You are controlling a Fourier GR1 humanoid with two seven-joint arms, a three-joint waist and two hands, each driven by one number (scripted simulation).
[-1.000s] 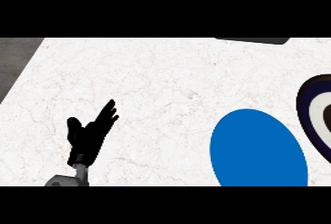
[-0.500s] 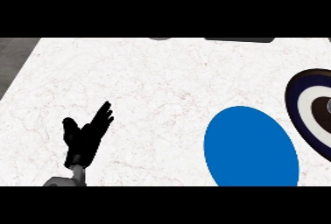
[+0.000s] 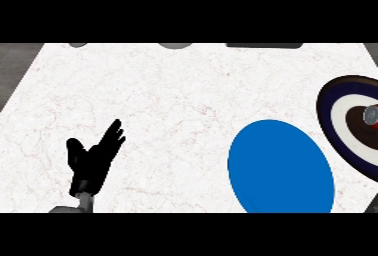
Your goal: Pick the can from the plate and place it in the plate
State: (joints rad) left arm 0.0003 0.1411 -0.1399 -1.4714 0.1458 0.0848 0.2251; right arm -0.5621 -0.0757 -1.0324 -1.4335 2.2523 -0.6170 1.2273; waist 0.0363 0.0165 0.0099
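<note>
Where the white marbled counter (image 3: 192, 100) spread across the view, little stood on it: a plain blue plate (image 3: 280, 167) lay at the near right, and just beyond it, at the right edge, a second plate with dark blue and white rings (image 3: 341, 107) was cut off by the frame. Along the far edge a few dark grey shapes (image 3: 263, 45) showed only as slivers, too little to name. Between the left side and the two plates the bare counter held nothing in the way.

At the near left the left hand (image 3: 92, 162) rose from its grey forearm (image 3: 83, 202), fingers straight and spread, pointing far and slightly right, thumb out to the left. It held nothing and touched no object, well apart from both plates. The right hand did not show.

On the ringed plate, near its dark centre, the can (image 3: 370, 116) stood at the very right edge, only partly visible. Its greyish round top faced the view above a reddish-brown side. It sat apart from the blue plate, which lay nearer and to the left of it.
</note>
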